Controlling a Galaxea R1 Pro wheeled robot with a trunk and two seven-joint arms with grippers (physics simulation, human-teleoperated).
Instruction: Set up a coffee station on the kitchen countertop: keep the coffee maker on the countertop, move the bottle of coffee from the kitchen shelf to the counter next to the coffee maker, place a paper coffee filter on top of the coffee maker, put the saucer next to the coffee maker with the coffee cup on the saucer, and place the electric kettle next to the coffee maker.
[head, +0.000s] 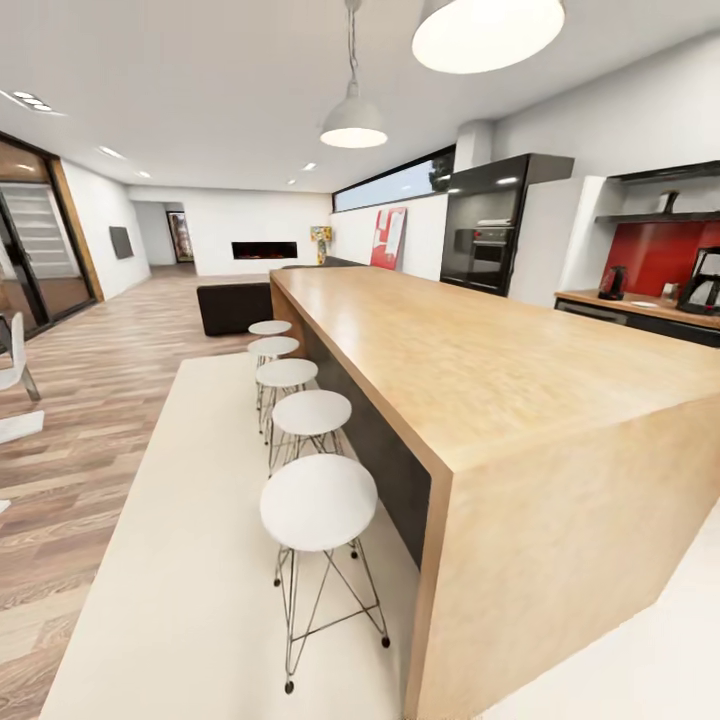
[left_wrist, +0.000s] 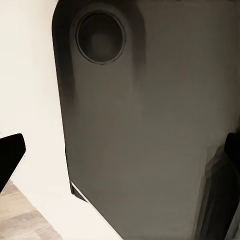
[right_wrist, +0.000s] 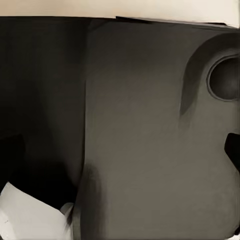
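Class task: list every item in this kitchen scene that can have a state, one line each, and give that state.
pendant lamp: lit
fireplace: lit, flame glow showing
wall oven: door shut
coffee maker: upright on the back counter
stools: upright beside the island, none tipped
left and right grippers: state cannot be told

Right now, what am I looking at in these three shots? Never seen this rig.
It is a simulated wheeled robot with two arms, on its way through a home. The big picture is from its head camera: a long wooden island with five white stools along one side. Far right, a counter under a red wall panel carries the coffee maker and a small dark appliance too small to identify. The other two pictures come from cameras near each gripper; both face a dark grey body panel at close range. Nothing looks held, and whether the grippers are open is unclear.
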